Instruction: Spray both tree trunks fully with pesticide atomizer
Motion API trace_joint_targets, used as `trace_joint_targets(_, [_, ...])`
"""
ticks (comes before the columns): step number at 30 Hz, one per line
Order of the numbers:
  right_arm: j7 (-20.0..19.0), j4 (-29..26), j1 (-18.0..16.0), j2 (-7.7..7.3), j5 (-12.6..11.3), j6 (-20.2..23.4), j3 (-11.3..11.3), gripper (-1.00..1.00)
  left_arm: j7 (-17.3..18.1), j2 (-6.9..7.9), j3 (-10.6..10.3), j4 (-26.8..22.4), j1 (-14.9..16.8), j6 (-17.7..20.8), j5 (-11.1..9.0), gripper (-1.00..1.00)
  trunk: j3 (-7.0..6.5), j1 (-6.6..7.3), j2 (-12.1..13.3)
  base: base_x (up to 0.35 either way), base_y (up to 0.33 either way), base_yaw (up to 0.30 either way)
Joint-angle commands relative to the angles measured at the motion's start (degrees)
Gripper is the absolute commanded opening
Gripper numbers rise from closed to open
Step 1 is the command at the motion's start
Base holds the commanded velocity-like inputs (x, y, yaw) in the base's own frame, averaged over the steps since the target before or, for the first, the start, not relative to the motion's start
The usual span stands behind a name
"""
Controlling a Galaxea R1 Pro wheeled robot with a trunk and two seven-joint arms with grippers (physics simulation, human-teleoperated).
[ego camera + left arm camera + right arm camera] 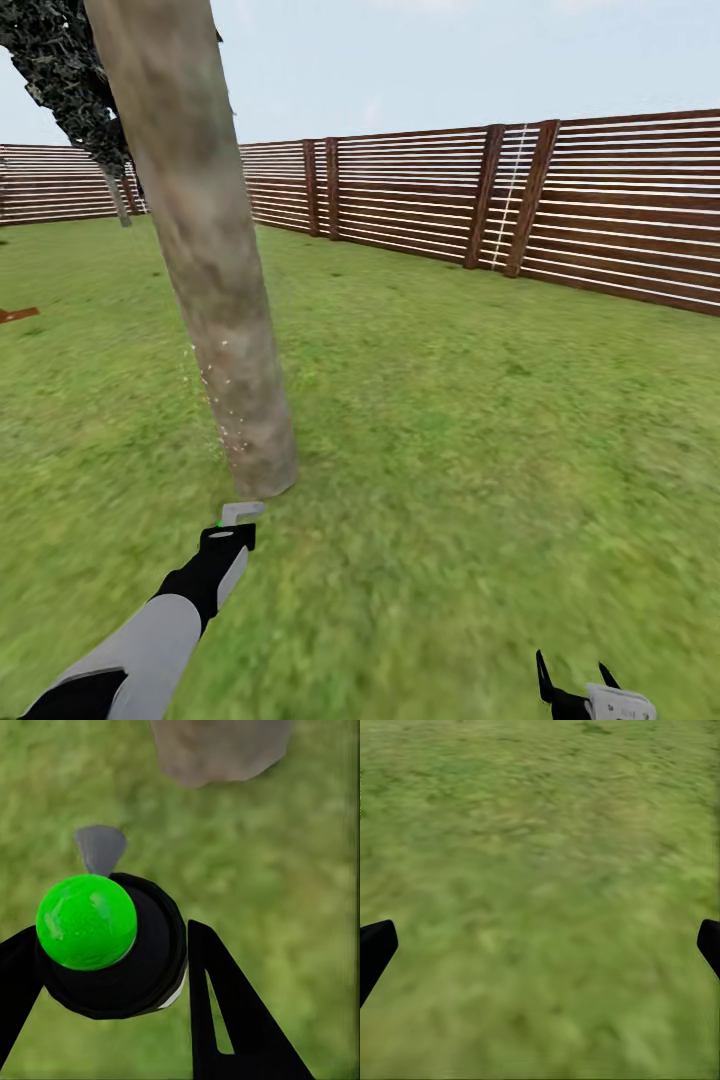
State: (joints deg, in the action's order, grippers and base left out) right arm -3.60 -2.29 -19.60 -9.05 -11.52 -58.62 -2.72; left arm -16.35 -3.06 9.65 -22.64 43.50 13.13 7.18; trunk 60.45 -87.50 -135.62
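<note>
Atomizer (112, 952) sits clamped in the left gripper (112, 967), green cap (86, 921) up, grey nozzle (100, 847) aimed at the tree trunk (205, 250) just ahead of it. From the head, pale pesticide specks (222, 400) dot the trunk's lower bark; the left wrist catches just the trunk's foot (219, 750). Right gripper (580, 690) hangs spread wide, empty over grass (540, 870), well apart, fence (600, 200) far beyond
</note>
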Motion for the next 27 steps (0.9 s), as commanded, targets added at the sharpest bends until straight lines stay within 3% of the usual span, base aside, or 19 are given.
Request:
trace_joint_targets(1, [0.0,0.0,0.0,0.0,0.0,0.0,0.0,1.0,0.0,-0.01,0.01,-0.01,0.0,0.0,0.03,-1.0,0.0,0.0,0.0,0.09,-0.273,0.218])
trace_joint_targets(16, [0.0,0.0,0.0,0.0,0.01,0.0,0.0,1.0,0.0,-0.01,-0.01,0.05,0.0,-0.02,0.06,-1.0,0.0,0.0,0.0,0.09,-0.272,0.259])
trace_joint_targets(27, [0.0,0.0,0.0,0.0,0.01,0.0,0.0,1.0,0.0,-0.01,-0.04,0.05,0.0,-0.03,0.08,-1.0,0.0,0.0,0.0,0.09,-0.272,0.021])
